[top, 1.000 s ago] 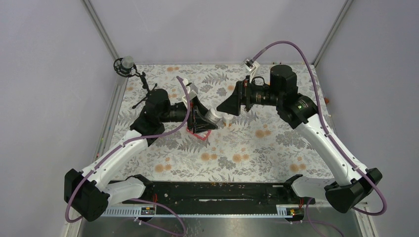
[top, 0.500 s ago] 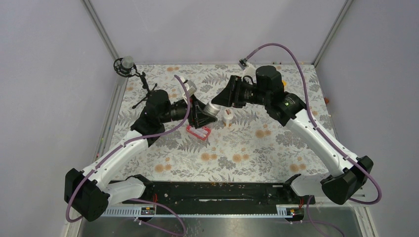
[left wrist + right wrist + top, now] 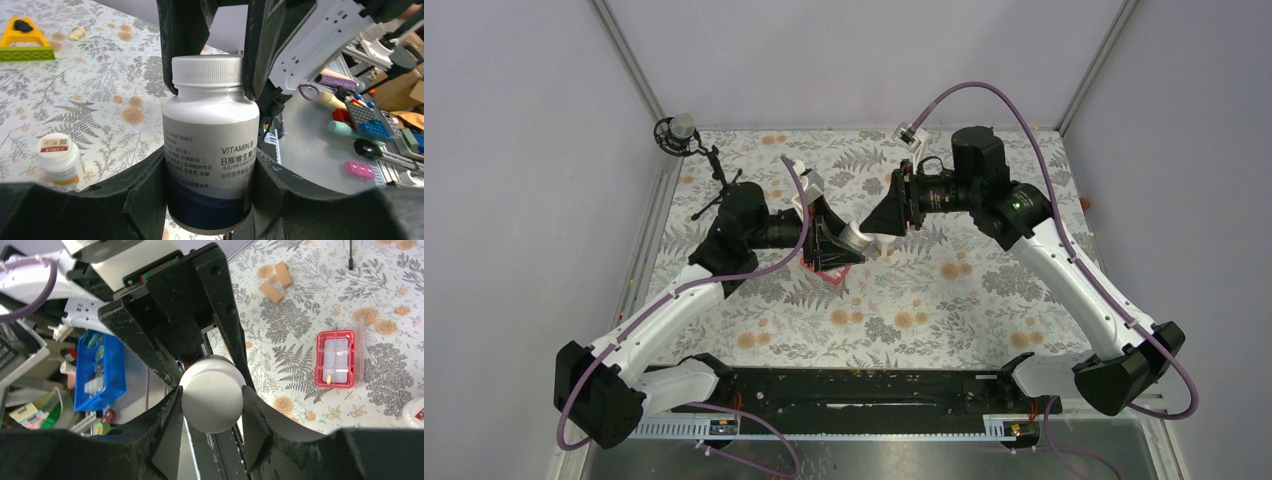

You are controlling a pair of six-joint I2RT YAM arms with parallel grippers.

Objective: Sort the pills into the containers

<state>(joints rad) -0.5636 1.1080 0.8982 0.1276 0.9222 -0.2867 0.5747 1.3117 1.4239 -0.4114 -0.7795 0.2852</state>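
Note:
My left gripper [image 3: 210, 177] is shut on the body of a white vitamin bottle [image 3: 210, 135], held above the cloth. My right gripper [image 3: 212, 402] is shut on that bottle's white cap [image 3: 210, 390]; its black fingers [image 3: 175, 45] flank the cap [image 3: 207, 70] in the left wrist view. From above, both grippers meet at the bottle [image 3: 857, 238]. The red pill tray [image 3: 336, 359] lies on the cloth with its clear lid open. One small orange pill [image 3: 328, 378] shows in a compartment. From above only a red edge of the tray [image 3: 829, 268] shows under the left gripper.
A second small white bottle [image 3: 60, 159] stands on the flowered cloth near the tray. A yellow wedge tool [image 3: 22, 40] lies farther off. Two tan blocks [image 3: 275, 282] lie beyond the tray. A microphone on a small stand [image 3: 682, 132] occupies the far left corner.
The right gripper went from open to shut on the cap. Half a second ago the arms had shifted and the tray lay uncovered; now the left gripper hides it again.

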